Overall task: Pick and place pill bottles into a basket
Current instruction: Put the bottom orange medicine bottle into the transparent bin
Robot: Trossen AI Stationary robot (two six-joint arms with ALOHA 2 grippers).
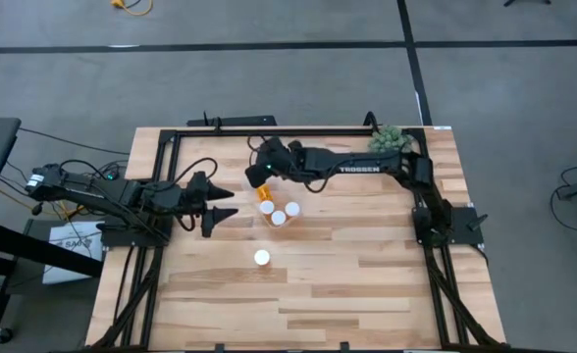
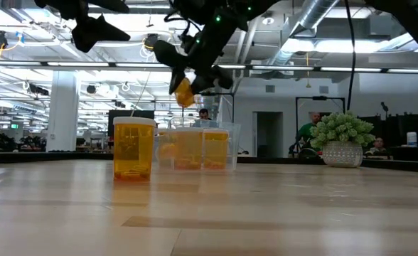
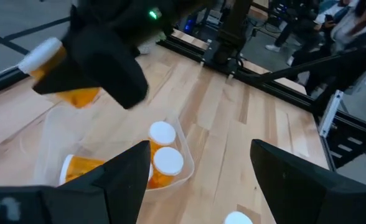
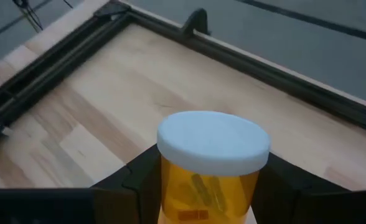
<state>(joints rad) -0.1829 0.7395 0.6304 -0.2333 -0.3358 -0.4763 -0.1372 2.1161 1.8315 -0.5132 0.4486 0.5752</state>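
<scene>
While the right hand (image 1: 265,188) pinches a pill bottle (image 1: 266,193): it hangs tilted above the basket (image 1: 261,218).
Basket: straight below, bottles inside.
Left hand (image 1: 232,207): spread, just beside.

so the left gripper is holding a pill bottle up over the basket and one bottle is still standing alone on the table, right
Not quite: it is the right gripper that holds the pill bottle above the basket, as the high view shows. The left gripper waits open beside it, empty. One lone bottle does stand on the table.
</scene>
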